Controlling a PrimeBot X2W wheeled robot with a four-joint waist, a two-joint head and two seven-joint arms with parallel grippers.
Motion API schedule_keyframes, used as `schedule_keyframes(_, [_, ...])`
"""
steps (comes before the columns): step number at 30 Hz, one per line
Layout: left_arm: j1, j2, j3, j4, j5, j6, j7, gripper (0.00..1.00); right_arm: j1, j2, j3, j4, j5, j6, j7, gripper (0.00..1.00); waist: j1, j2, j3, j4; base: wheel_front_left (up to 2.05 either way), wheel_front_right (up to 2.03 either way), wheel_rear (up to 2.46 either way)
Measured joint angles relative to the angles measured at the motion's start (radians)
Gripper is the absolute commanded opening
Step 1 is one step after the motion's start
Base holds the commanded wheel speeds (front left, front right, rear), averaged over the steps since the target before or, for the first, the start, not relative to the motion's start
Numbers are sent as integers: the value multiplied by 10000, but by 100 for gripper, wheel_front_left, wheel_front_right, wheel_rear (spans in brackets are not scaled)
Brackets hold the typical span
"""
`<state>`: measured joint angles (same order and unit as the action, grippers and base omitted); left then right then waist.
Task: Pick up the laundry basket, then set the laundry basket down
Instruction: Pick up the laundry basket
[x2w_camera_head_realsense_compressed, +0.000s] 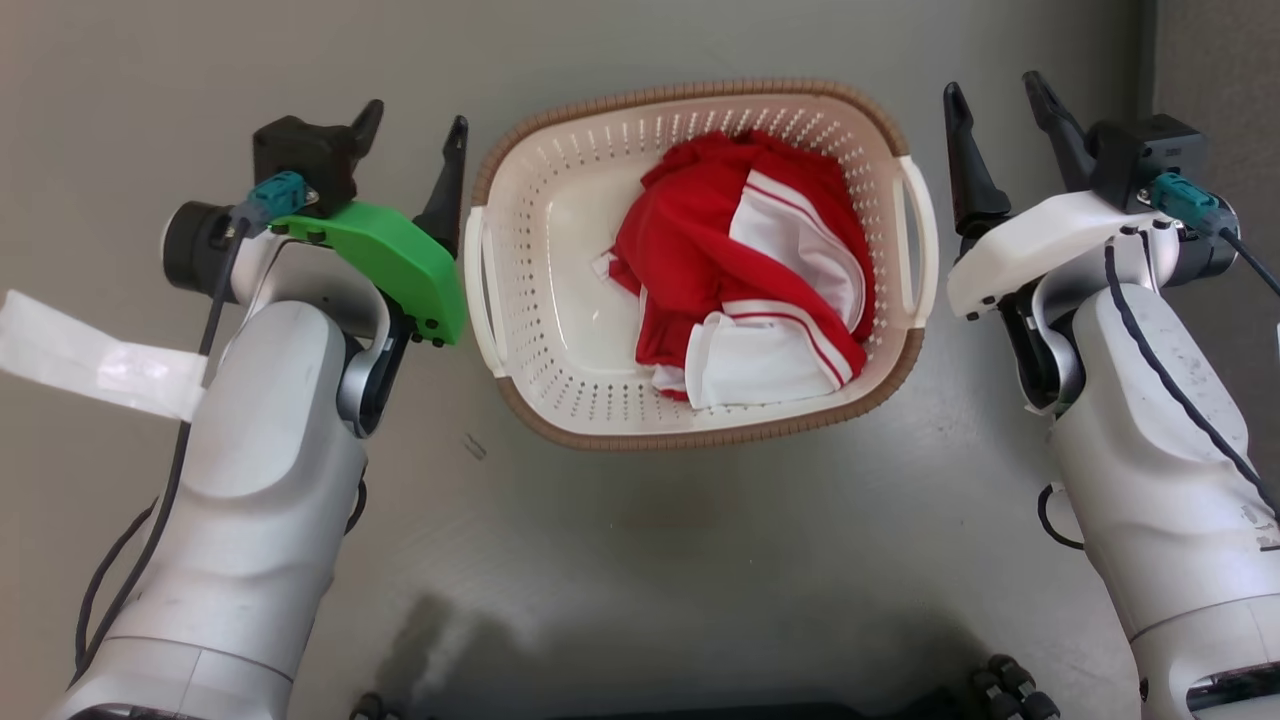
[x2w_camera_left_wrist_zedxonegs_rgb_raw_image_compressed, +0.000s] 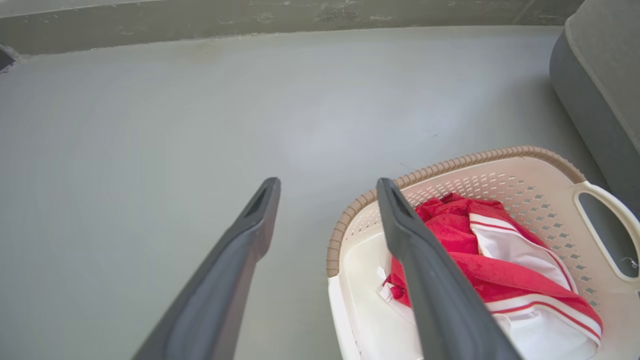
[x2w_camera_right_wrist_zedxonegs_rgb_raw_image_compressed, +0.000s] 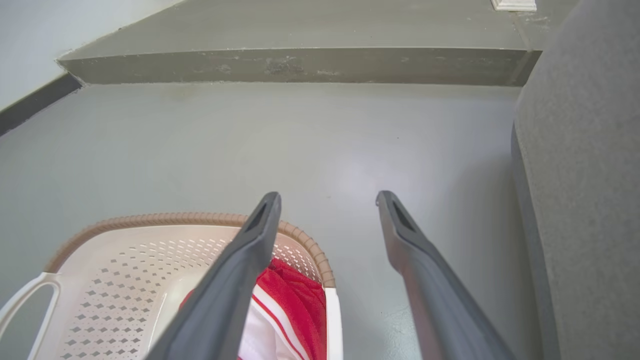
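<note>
The laundry basket (x2w_camera_head_realsense_compressed: 560, 290) sits on the grey floor between my arms, cream-white and perforated with a brown rim and a white handle on each side. Red and white clothes (x2w_camera_head_realsense_compressed: 745, 265) lie inside it. My left gripper (x2w_camera_head_realsense_compressed: 415, 115) stands open just outside the basket's left handle (x2w_camera_head_realsense_compressed: 476, 300), empty. My right gripper (x2w_camera_head_realsense_compressed: 1000, 95) stands open just outside the right handle (x2w_camera_head_realsense_compressed: 920, 250), also empty. The left wrist view has the basket (x2w_camera_left_wrist_zedxonegs_rgb_raw_image_compressed: 500, 185) at the lower right, behind my right-hand finger. In the right wrist view the basket (x2w_camera_right_wrist_zedxonegs_rgb_raw_image_compressed: 125, 250) lies at the lower left.
A grey upholstered piece of furniture (x2w_camera_right_wrist_zedxonegs_rgb_raw_image_compressed: 580, 175) stands close on the right of the basket and my right arm. A low step or ledge (x2w_camera_right_wrist_zedxonegs_rgb_raw_image_compressed: 300, 65) runs across the floor ahead. A strip of white tape (x2w_camera_head_realsense_compressed: 90, 355) hangs from my left forearm.
</note>
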<state>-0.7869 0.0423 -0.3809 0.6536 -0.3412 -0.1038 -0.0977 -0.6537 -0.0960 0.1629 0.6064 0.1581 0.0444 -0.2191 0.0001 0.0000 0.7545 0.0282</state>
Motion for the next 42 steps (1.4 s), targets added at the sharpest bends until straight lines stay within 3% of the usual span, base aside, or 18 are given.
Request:
schedule_keyframes(14, [-350,-144,-489,1697,-203,-161,-21,100,-399,111,128,1569,165,176,12,100,0,0,1319,-25,0,0,0])
schedule_keyframes(31, [-981,-236,-968,3150,-861,-253,194,100,-1230,272,422,2895,391,395,174,100,-1,0,1904,-199,0,0,0])
schedule_keyframes(32, [-1026,-234,-1043,3193,-924,-253,249,91,-1281,274,449,2957,412,403,178,15,-1,0,1918,-201,0,0,0])
schedule_keyframes(33, [-1076,-236,-1083,3248,-966,-253,280,35,-1363,286,472,3032,474,435,188,0,-1,0,1934,-209,0,0,0])
schedule_keyframes(34, [-1120,-240,-1078,3310,-1060,-253,280,0,-1442,299,485,3081,537,435,190,0,-1,0,1948,-225,0,0,0])
schedule_keyframes(42, [-1485,-359,-1346,3480,-1438,-259,353,0,-1572,397,570,3432,872,610,249,0,-2,0,1989,-264,0,0,0])
